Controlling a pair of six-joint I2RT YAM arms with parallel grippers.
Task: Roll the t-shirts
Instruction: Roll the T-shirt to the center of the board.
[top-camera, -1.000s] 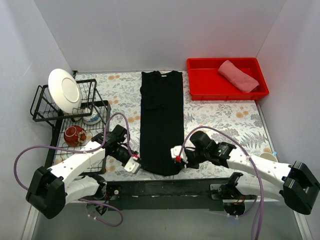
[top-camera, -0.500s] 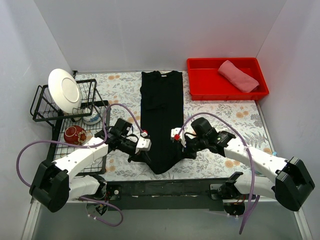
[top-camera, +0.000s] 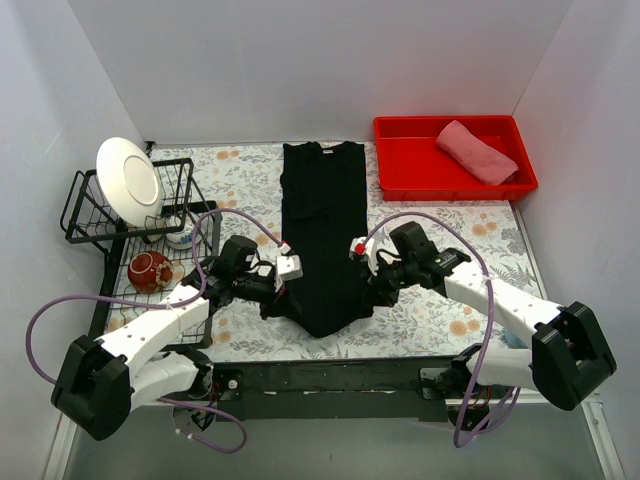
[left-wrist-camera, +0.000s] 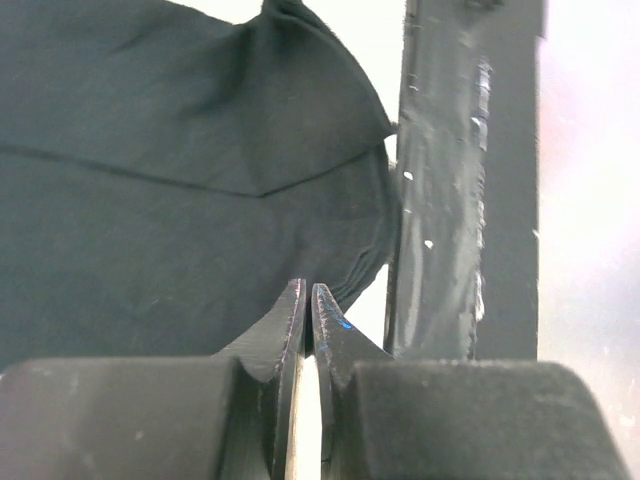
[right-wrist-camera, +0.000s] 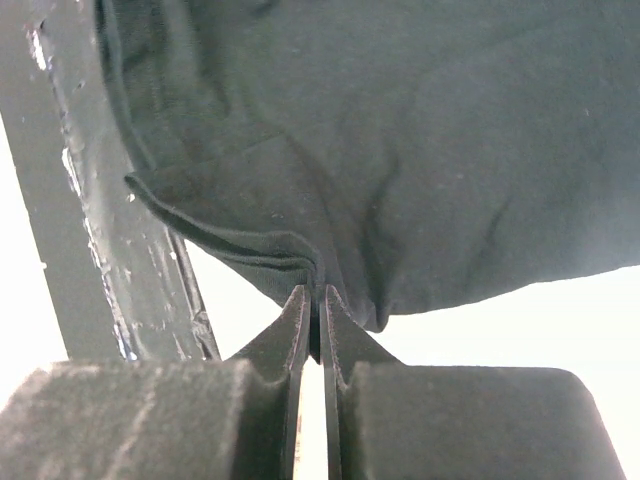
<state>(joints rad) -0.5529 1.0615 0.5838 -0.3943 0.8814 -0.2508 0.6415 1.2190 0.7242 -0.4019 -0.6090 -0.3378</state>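
Observation:
A long black t-shirt (top-camera: 322, 220) lies folded into a narrow strip down the middle of the flowered table. Its near end is raised and drawn to a rounded point. My left gripper (top-camera: 277, 303) is shut on the hem's left corner, and my right gripper (top-camera: 369, 294) is shut on the right corner. In the left wrist view, black cloth (left-wrist-camera: 150, 200) runs into the closed fingertips of the left gripper (left-wrist-camera: 306, 292). The right wrist view shows the hem (right-wrist-camera: 400, 150) bunched between the tips of the right gripper (right-wrist-camera: 315, 295). A salmon-pink t-shirt (top-camera: 477, 150) lies rolled in the red bin (top-camera: 400, 165).
A black wire dish rack (top-camera: 85, 215) stands at the left with a white plate (top-camera: 128, 180) and a red bowl (top-camera: 150, 270). A small cup (top-camera: 182, 238) sits beside it. A black rail (top-camera: 330, 375) runs along the near table edge.
Both grippers have moved away from the near edge toward the table's middle, lifting the black shirt's near hem with them. The shirt's near end has shortened and narrowed.

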